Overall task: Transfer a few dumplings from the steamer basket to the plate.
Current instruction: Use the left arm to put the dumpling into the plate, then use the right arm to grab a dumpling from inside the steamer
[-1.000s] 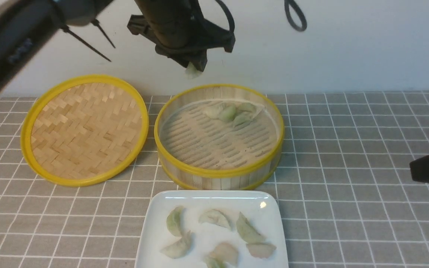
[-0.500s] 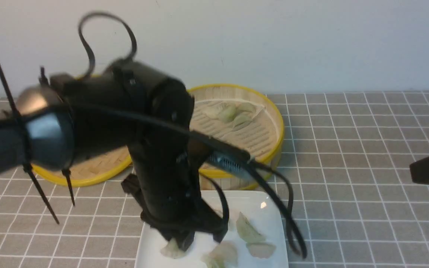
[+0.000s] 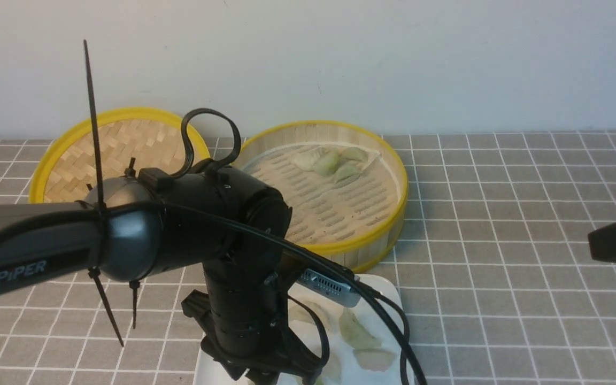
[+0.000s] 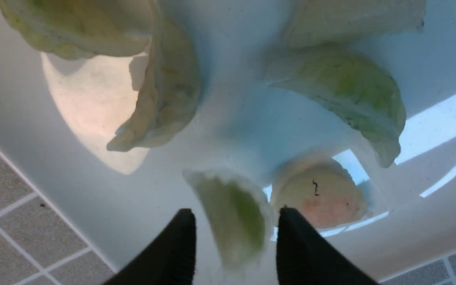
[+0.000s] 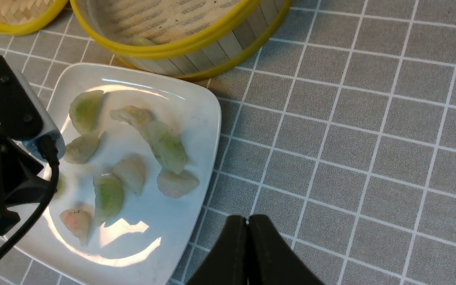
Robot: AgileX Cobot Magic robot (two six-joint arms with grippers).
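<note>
Down over the plate (image 4: 73, 190), the left gripper (image 4: 234, 211) has its jaws parted, a green dumpling (image 4: 236, 225) loose between them, seemingly touching neither, just beside a pinkish one (image 4: 323, 198). Looks like the release step to me. Next call: lift straight up without dragging anything, then head for the steamer basket (image 3: 340, 247), where a few dumplings (image 3: 329, 160) sit at the far side. Right gripper (image 5: 247, 225) is pinched shut, off over the tablecloth (image 5: 350, 118).

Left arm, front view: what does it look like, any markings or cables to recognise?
The left arm is black with a glossy dark-grey rounded joint, white "PiPER" lettering, loose black cable ties, a looping black cable and a silver wrist camera.
</note>
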